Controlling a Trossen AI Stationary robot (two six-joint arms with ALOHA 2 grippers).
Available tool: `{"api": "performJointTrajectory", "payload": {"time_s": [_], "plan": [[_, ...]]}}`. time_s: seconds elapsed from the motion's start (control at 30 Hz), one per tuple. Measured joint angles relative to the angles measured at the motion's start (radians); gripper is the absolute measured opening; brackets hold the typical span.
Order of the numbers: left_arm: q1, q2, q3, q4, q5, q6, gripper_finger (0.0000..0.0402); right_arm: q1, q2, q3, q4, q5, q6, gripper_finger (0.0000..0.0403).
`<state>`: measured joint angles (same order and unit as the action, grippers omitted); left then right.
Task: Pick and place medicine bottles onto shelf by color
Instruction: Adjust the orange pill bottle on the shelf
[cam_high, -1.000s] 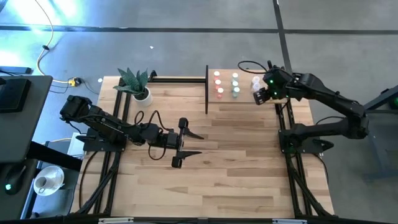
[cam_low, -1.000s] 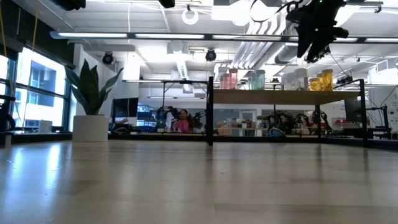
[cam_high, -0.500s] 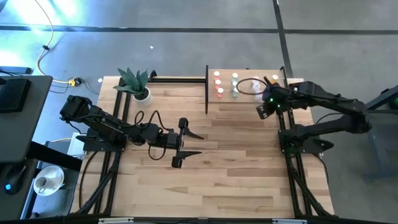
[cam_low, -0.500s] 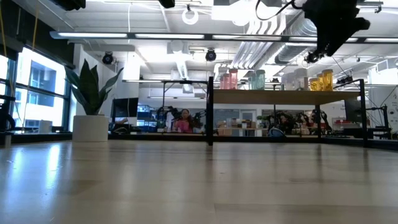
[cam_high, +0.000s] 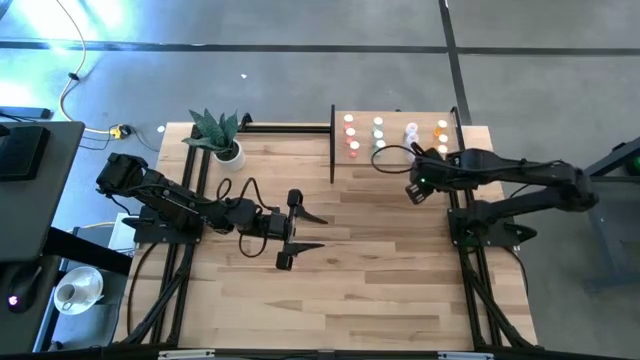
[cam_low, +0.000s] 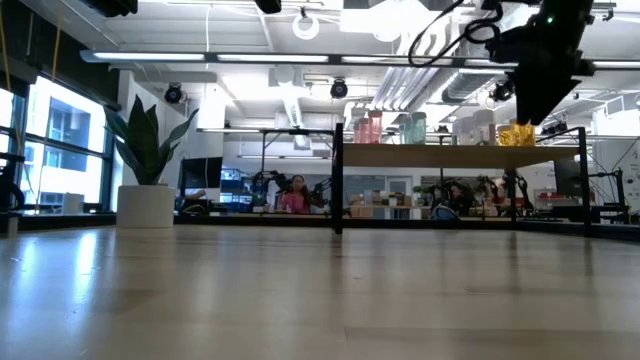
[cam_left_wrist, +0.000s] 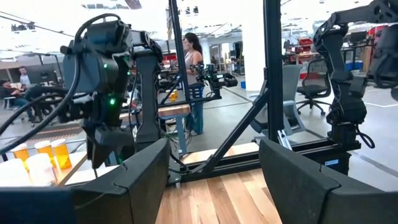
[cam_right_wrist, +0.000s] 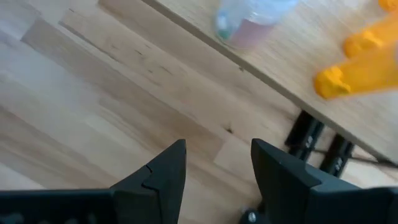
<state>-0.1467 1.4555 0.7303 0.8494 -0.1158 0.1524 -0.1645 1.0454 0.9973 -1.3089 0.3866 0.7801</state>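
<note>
Desk (cam_high: 380, 260): light plank top, black frame rails down both sides.
Shelf (cam_high: 395, 160): at desk's 1 o'clock corner, pale board on black frame; in low view it reads as a raised board (cam_low: 440, 155) w/ bottles on top.
Bottles (cam_high: 378, 127): all on shelf, standing in short columns by colour, white caps up. From 9 to 3 o'clock: red/pink (cam_high: 350, 135), green (cam_high: 378, 135), clear/white (cam_high: 411, 131), orange (cam_high: 441, 130). Low view shows same order: pink (cam_low: 368, 127), green (cam_low: 415, 127), orange (cam_low: 517, 133).
Right end effector (cam_high: 415, 190): just off shelf's 6 o'clock edge, over bare desk, high above it in low view (cam_low: 535, 100). Fingers (cam_right_wrist: 163, 171) apart w/ a clear gap, nothing between them. Its wrist cam looks down on desk planks, shelf edge, one pale bottle (cam_right_wrist: 249, 22) and orange ones (cam_right_wrist: 360, 65) lying across the view.
Left end effector (cam_high: 310, 232): near desk centre, toward 9 o'clock side, well apart from shelf. Fingers (cam_left_wrist: 137, 174) spread wide, holding nothing; pointed toward 3 o'clock, at the right arm (cam_left_wrist: 102, 81) and shelf.
Plant (cam_high: 218, 135): green leaves in white pot, at desk's 11 o'clock corner, apart from shelf.
Person (cam_left_wrist: 193, 74): standing in room beyond desk, seen in left wrist view.
</note>
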Motion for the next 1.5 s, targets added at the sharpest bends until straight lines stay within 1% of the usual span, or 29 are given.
{"api": "performJointTrajectory", "payload": {"time_s": [0.07,0.23,0.37,0.77,1.37,1.43,1.5], "plan": [[0.000,0.000,0.000,0.000,0.000,-0.001,0.0239,-0.015,0.000,-0.021,0.031,0.008,-0.025,0.0172],[0.000,0.000,0.000,0.000,0.000,-0.001,0.0239,-0.061,0.000,-0.045,0.034,0.085,-0.029,0.0172],[0.000,0.000,0.000,0.000,0.000,-0.001,0.0239,-0.084,0.000,-0.045,0.064,0.090,-0.047,0.0172],[0.000,0.000,0.000,0.000,0.000,0.000,0.0239,-0.162,0.000,-0.045,0.065,0.132,-0.064,0.0172],[0.000,0.000,0.000,0.000,0.000,-0.001,0.0239,-0.237,0.001,-0.045,0.065,0.161,-0.075,0.0172],[0.000,0.000,0.000,0.000,0.000,0.000,0.0239,-0.241,0.001,-0.045,0.065,0.154,-0.087,0.0172],[0.000,0.000,0.000,0.000,0.000,0.000,0.0239,-0.241,0.001,-0.045,0.065,0.124,-0.092,0.0172]]}}
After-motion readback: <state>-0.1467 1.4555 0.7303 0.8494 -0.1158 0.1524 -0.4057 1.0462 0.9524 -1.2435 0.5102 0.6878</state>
